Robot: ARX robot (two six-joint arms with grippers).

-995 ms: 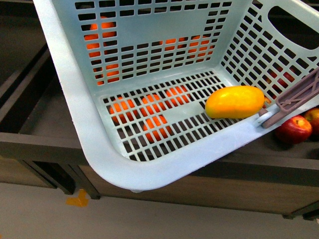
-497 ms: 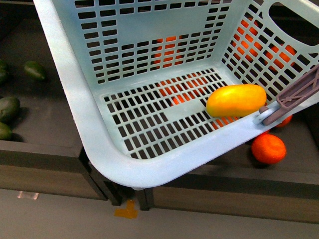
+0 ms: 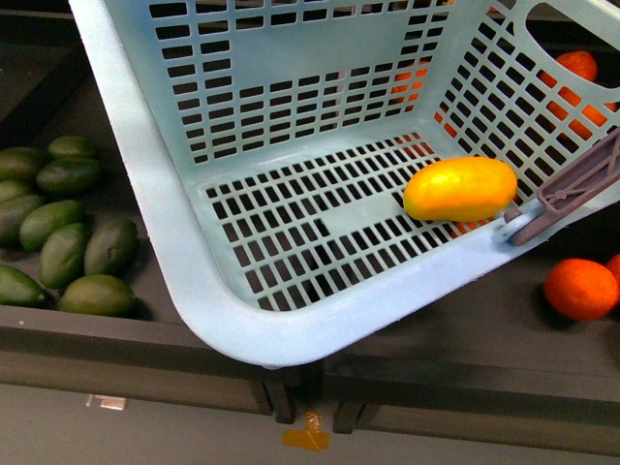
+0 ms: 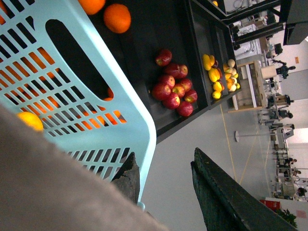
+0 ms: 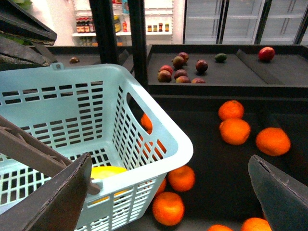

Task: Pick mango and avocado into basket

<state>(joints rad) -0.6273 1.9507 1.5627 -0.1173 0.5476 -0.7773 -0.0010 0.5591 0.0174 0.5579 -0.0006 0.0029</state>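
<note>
Yellow mango [image 3: 459,189]: inside basket [image 3: 145,194], on its floor, right end
Avocados [image 3: 68,247]: outside, on shelf [image 3: 116,334] left of basket
Left tool [image 4: 162,154]: partly apart, empty
Right tool [image 5: 169,161]: wide apart, empty

The basket [image 3: 145,203] has an open top, and its floor is bare except for the mango [image 3: 460,189] against the near right wall, by the folded handle [image 3: 572,194]. Toward the shelf's left front edge the avocados [image 3: 63,252] lie uncovered, with the basket's wall just beside them.
</note>
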